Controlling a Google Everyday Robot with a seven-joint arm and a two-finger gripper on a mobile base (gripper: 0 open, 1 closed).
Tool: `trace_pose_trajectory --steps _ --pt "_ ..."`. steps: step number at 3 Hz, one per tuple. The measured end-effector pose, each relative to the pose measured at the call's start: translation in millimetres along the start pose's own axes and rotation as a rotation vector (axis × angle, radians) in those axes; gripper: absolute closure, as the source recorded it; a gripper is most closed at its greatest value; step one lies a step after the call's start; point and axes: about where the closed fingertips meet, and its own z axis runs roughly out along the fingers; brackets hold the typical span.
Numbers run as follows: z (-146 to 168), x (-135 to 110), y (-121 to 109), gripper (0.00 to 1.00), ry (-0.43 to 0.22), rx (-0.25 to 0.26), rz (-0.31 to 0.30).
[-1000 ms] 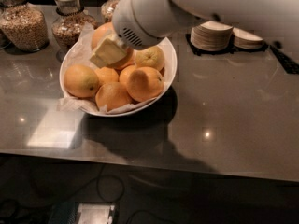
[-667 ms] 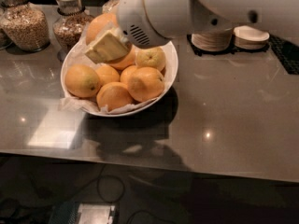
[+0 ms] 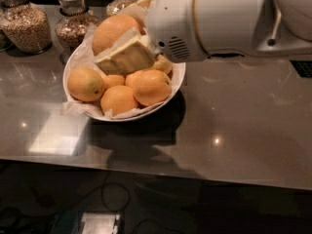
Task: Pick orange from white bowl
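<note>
Big white arm [image 3: 229, 21] fills the top right, reaching in over the grey glossy counter [image 3: 243, 121]. The white bowl [image 3: 178, 77] sits at the counter's back left, paper-lined, with grain-filled glass jars [image 3: 27, 26] just behind it. The orange [image 3: 109, 30], biggest of the lot, is at the bowl's rear edge, and the gripper [image 3: 127, 35] is clamped on it, one cream finger [image 3: 124, 57] pressed under its right side. Smaller fruits [image 3: 85, 84] crowd the front; whether the orange is clear of them, can't tell.
</note>
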Motion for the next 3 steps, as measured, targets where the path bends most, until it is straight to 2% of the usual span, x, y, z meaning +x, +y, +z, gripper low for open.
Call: trace_pose_trajectory --steps 1,2,3 --pt "-20.9 27.9 -3.9 1.0 -0.058 -0.035 -0.039" --pt "-21.3 28.0 -3.6 1.0 -0.057 -0.032 -0.119" --pt "-21.3 28.0 -3.6 1.0 -0.057 -0.032 -0.119"
